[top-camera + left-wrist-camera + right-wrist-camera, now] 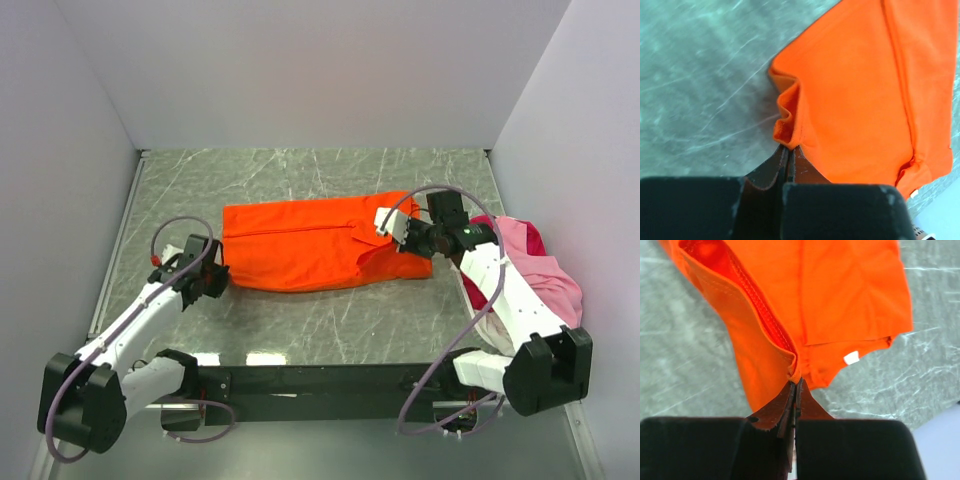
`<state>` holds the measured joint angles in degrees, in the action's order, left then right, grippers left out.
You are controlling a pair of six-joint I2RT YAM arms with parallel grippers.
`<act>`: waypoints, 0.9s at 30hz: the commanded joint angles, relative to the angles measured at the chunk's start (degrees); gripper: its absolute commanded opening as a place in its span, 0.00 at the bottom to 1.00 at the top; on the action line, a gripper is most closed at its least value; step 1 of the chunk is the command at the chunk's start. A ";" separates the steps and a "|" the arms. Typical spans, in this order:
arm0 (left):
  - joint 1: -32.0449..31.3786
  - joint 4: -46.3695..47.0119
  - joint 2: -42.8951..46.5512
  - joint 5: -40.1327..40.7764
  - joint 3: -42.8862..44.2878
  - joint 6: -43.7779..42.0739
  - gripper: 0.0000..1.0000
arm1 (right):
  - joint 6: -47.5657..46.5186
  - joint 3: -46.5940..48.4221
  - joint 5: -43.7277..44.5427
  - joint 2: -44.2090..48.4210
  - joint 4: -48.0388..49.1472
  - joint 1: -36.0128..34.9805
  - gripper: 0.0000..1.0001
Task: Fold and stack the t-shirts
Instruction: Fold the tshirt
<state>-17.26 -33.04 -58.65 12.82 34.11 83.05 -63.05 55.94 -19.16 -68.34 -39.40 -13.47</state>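
Nearest me, the left base (pixel 80 395) sits at the near edge of the worktop (pixel 300 330), joined by a black rail (pixel 320 382) to the right base (pixel 545 370).

From the left base the arm reaches up to the orange shirt (pixel 310 245). The left gripper (pixel 212 283) is at that shirt's near left corner. Its wrist view shows it (pixel 789 150) clenched with the jaws pressed together. They pinch the edge of the orange cloth (pixel 865 90), which bunches into a small upright fold just past the tips.

The orange shirt lies as a long folded band across the middle of the marbled grey-green worktop, its length running left to right.

At the shirt's right end the right gripper (pixel 400 243) is likewise clamped on the fabric. Seen from its wrist, it (pixel 796 382) has its jaws closed on a stitched hem of the shirt (pixel 840 290). A layer is lifted open to the left of the tips, and a small white tag (pixel 851 358) lies just to their right.

Right of the orange shirt, against the side wall, a pink shirt (pixel 545 270) lies rumpled in a heap. A magenta shirt (pixel 528 240) shows at the heap's far edge, partly hidden by the right arm.
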 commanded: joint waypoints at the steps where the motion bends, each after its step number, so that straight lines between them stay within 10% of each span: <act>1: 1.61 2.98 -2.07 -0.95 4.12 -3.76 0.00 | 4.07 3.55 0.79 -2.05 5.29 0.90 0.00; 27: 7.67 5.35 -23.87 -2.27 19.59 -11.77 0.00 | 13.12 20.87 6.85 -25.44 15.05 1.43 0.00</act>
<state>-10.26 -28.25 -81.95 10.31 50.96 72.82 -51.27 73.60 -13.54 -92.55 -26.52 -12.58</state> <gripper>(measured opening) 0.013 0.010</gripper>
